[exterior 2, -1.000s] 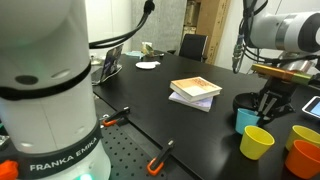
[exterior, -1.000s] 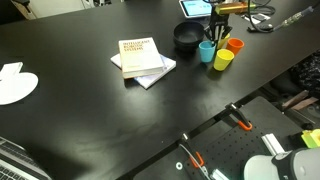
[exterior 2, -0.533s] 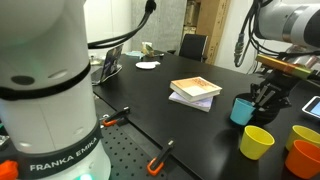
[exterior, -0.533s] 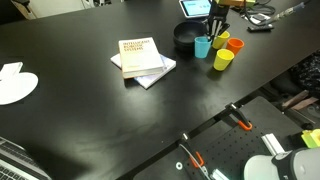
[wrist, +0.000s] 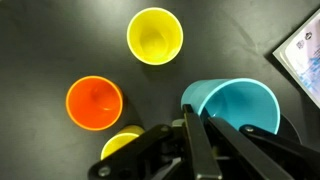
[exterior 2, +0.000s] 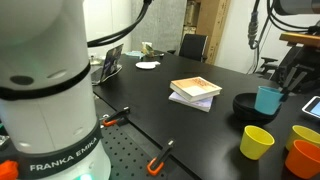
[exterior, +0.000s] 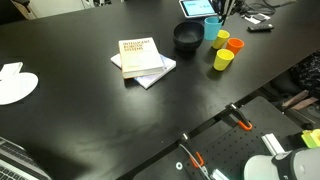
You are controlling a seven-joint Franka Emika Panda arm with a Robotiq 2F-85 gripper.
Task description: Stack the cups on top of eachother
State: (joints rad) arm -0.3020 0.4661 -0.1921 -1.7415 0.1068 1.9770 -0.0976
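My gripper (wrist: 192, 128) is shut on the rim of the teal-blue cup (wrist: 238, 108) and holds it in the air. In the first exterior view the cup (exterior: 211, 24) (exterior 2: 267, 100) hangs to the right of the black bowl. One yellow cup (exterior: 223, 60) (exterior 2: 257, 142) (wrist: 155, 35) stands alone on the black table. The orange cup (exterior: 236, 44) (exterior 2: 305, 161) (wrist: 94, 103) and a second yellow cup (exterior: 222, 38) (exterior 2: 305, 134) stand upright side by side. In the wrist view the second yellow cup (wrist: 122, 144) is partly hidden by my fingers.
A black bowl (exterior: 186, 37) (exterior 2: 250, 107) sits beside the lifted cup. Two stacked books (exterior: 141, 58) (exterior 2: 196, 90) lie mid-table. A tablet (exterior: 196, 7) (wrist: 305, 55) lies behind the cups. A white plate (exterior: 14, 84) is at the far end.
My gripper closed on the teal-blue cup where it stood beside the bowl and has lifted it off the table. The other cups have not moved.
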